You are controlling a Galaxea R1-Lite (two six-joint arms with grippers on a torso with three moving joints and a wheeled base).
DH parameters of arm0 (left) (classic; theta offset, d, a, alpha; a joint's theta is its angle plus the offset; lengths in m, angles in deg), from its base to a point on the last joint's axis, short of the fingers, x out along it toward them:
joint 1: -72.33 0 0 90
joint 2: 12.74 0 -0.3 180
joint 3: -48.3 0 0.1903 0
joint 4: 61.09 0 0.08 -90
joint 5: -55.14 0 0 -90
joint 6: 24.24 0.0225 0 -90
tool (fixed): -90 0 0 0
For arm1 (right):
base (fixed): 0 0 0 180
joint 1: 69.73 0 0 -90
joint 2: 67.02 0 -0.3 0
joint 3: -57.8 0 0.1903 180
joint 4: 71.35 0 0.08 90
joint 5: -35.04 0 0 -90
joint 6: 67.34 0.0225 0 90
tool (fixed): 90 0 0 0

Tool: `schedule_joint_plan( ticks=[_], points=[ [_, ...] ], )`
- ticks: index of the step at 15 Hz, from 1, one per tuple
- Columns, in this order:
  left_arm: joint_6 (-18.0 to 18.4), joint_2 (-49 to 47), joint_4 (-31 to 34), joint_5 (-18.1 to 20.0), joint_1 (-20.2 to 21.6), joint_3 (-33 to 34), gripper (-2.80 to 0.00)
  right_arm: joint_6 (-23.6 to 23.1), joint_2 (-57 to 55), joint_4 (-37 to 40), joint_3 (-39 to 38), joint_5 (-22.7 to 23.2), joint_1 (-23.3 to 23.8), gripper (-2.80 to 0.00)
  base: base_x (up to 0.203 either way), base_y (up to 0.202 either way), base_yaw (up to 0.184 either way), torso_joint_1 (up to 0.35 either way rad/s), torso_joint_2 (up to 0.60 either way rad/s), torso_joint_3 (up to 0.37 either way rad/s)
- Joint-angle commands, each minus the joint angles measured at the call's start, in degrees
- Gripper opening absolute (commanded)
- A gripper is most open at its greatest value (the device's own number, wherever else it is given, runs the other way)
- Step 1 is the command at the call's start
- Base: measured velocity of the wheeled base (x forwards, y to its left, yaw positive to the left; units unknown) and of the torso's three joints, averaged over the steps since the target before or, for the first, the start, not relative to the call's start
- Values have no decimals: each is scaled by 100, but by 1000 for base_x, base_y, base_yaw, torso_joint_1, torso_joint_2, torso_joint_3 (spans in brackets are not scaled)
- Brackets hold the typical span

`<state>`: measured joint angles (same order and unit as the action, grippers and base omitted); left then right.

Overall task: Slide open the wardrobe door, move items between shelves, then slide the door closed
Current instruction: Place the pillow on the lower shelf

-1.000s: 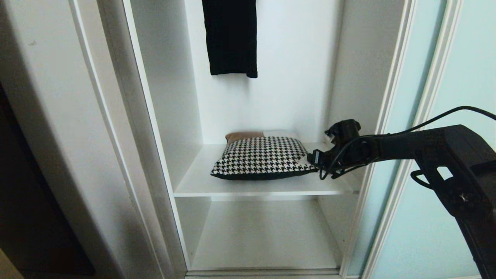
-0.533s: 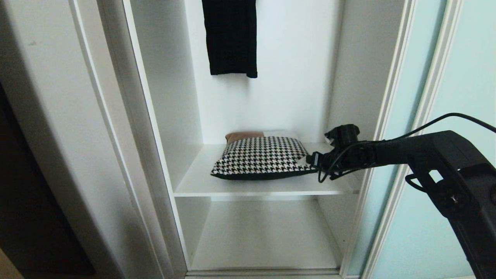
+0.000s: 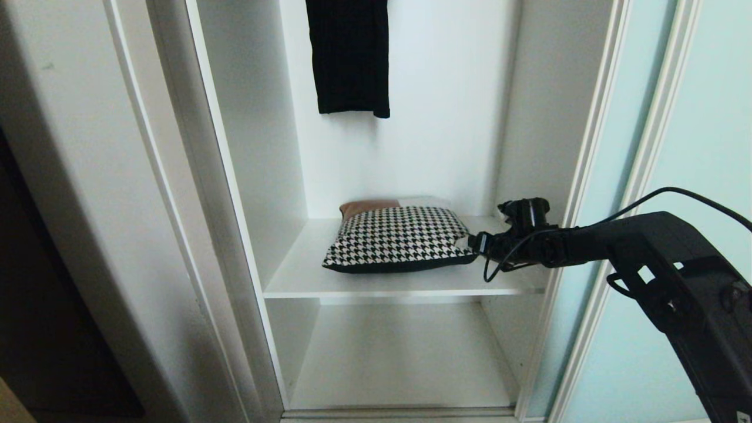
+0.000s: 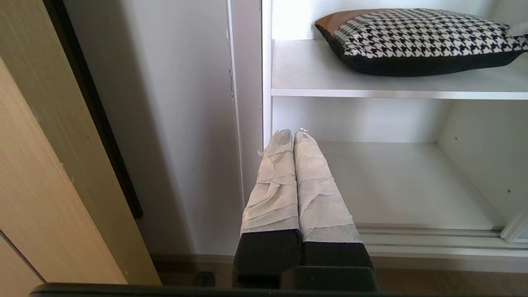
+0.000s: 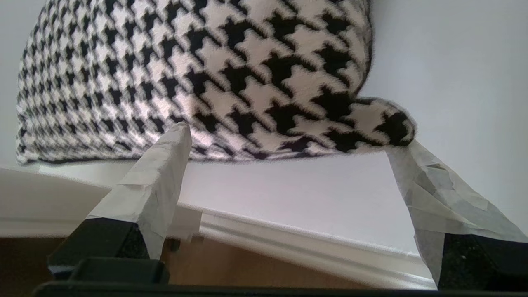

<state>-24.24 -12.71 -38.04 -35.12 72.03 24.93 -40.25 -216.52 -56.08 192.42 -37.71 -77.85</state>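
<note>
Right gripper [image 5: 288, 138] reaches level to the cushion's [image 3: 399, 238] three o'clock corner, jaws wide apart; left gripper [image 4: 293, 134] pressed together

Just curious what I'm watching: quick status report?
Right gripper open at cushion corner on upper shelf. Left gripper shut, parked low. Door slid open, nothing blocking.

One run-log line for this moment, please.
door: open | cushion: upper shelf | right gripper: open, at cushion corner | left gripper: shut, parked

Woven houndstooth cloth cushion [image 3: 399, 238] on smooth matt white shelf [image 3: 405, 282]; frosted-glass door [image 3: 699, 147].
</note>
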Motion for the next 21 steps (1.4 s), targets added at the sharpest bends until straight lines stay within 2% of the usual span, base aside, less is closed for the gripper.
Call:
schedule_joint_plan(
  ticks=[1,13,14,21],
  points=[
    [-9,-2,-3,0,4,0,-280,23,-176,-397,2,24,-5,0,0,0,0,0,0,0],
    [-8,-2,-3,0,-5,0,-280,51,-246,-807,2,112,170,0,0,0,0,0,0,0],
    [-7,-2,-3,0,-4,0,-280,51,-255,-807,2,112,170,-280,0,0,0,0,0,0],
    [6,-2,-12,0,-5,0,-280,51,-255,-763,2,177,170,-280,0,0,0,0,0,0]
  ],
)
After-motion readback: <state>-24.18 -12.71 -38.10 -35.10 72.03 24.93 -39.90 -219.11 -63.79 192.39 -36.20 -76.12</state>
